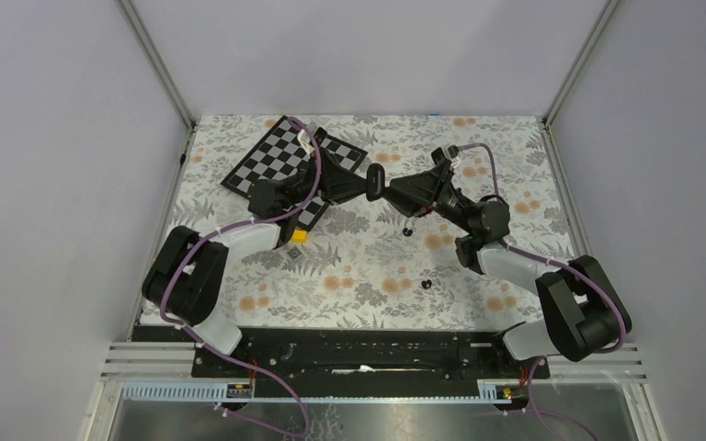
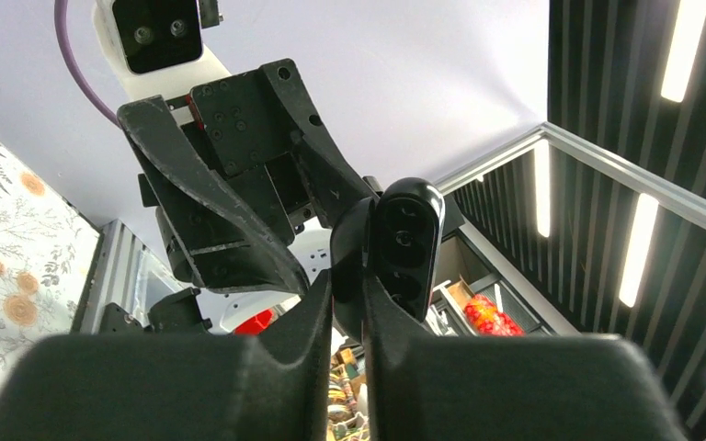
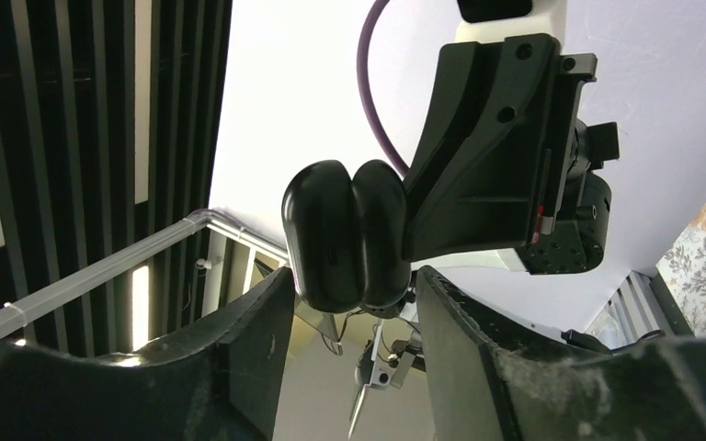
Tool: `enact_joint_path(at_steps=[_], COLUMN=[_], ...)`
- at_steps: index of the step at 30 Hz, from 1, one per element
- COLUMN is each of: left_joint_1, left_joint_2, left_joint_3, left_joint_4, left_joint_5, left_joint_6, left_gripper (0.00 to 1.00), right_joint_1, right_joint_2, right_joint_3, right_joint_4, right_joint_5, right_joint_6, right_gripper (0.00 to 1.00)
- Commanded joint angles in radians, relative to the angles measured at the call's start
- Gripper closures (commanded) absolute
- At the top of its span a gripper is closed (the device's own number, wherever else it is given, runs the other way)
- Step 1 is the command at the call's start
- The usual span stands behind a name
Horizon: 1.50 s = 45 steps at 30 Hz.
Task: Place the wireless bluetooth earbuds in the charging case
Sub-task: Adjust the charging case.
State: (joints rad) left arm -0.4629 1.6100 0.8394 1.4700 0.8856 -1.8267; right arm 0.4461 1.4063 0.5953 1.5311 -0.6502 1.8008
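Observation:
The black charging case [image 1: 375, 181] is held in the air above the table's middle, between the two arms. My left gripper [image 1: 366, 187] is shut on it. In the left wrist view, the fingers [image 2: 347, 303] pinch one thin half, and the other half [image 2: 406, 241] stands open showing dark sockets. My right gripper [image 1: 392, 191] is open, and its fingertips [image 3: 354, 277] straddle the rounded case [image 3: 349, 234]. A tiny black bud [image 1: 426, 283] lies on the cloth near the front. Another small dark speck [image 1: 407, 231] lies below the right gripper. I cannot pick out the pale buds.
A small yellow block [image 1: 300, 235] lies beside the left arm. An unfolded chessboard [image 1: 280, 156] lies at the back left, partly under that arm. The floral cloth [image 1: 368, 276] covers the table, with frame posts at the back corners.

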Motion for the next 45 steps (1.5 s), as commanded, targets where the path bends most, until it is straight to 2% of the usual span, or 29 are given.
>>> enact_joint_path(at_steps=[1, 6, 15, 17, 20, 22, 24, 27, 28, 31, 34, 37, 40, 42, 45], left_joint_1=[0.009, 0.011, 0.018, 0.024, 0.034, 0.039, 0.04, 0.04, 0.04, 0.031, 0.009, -0.028, -0.084, -0.124, -0.145], left_joint_2=[0.005, 0.016, 0.023, 0.024, 0.015, -0.004, -0.038, -0.115, -0.14, -0.198, -0.214, -0.212, -0.192, -0.162, -0.141], left_joint_3=[-0.002, 0.0, -0.009, -0.012, -0.01, -0.004, 0.006, 0.045, 0.073, 0.216, 0.332, 0.39, 0.43, 0.465, 0.464], left_joint_4=[0.138, 0.136, 0.123, 0.121, 0.102, 0.045, -0.101, -0.516, -0.683, -1.231, -1.621, -1.838, -1.997, -2.098, -2.159], left_joint_5=[-0.015, -0.011, 0.008, 0.013, 0.027, 0.045, 0.064, 0.061, 0.048, -0.063, -0.222, -0.363, -0.519, -0.632, -0.683], left_joint_6=[-0.006, -0.012, -0.019, -0.019, -0.006, 0.031, 0.118, 0.345, 0.481, 0.803, 1.016, 1.136, 1.229, 1.284, 1.328], left_gripper=[0.88, 0.89, 0.92, 0.94, 1.0, 1.0, 1.0, 1.0, 1.0, 1.0, 1.0, 1.0, 1.0, 1.0, 1.0], right_joint_1=[0.008, 0.008, 0.006, 0.005, -0.004, -0.014, -0.023, -0.032, -0.035, -0.051, -0.052, -0.052, -0.028, 0.054, 0.187], right_joint_2=[0.009, 0.012, -0.028, -0.06, -0.162, -0.245, -0.324, -0.411, -0.432, -0.475, -0.491, -0.45, -0.409, -0.39, -0.337], right_joint_3=[0.004, 0.004, -0.036, -0.05, -0.059, -0.051, -0.026, 0.036, 0.054, 0.104, 0.17, 0.224, 0.22, 0.224, 0.233], right_joint_4=[0.155, 0.155, 0.104, 0.028, -0.26, -0.498, -0.754, -1.062, -1.151, -1.411, -1.729, -1.969, -2.082, -2.131, -2.2], right_joint_5=[-0.023, -0.025, -0.048, -0.064, -0.101, -0.108, -0.1, -0.043, -0.022, 0.093, 0.281, 0.491, 0.623, 0.756, 0.912], right_joint_6=[-0.009, -0.014, -0.078, -0.127, -0.274, -0.407, -0.543, -0.741, -0.794, -0.939, -1.069, -1.192, -1.226, -1.209, -1.155], right_gripper=[0.39, 0.29, 0.21, 0.2, 0.18, 0.16, 0.13, 0.09, 0.08, 0.08, 0.08, 0.11, 0.17, 0.14, 0.13])
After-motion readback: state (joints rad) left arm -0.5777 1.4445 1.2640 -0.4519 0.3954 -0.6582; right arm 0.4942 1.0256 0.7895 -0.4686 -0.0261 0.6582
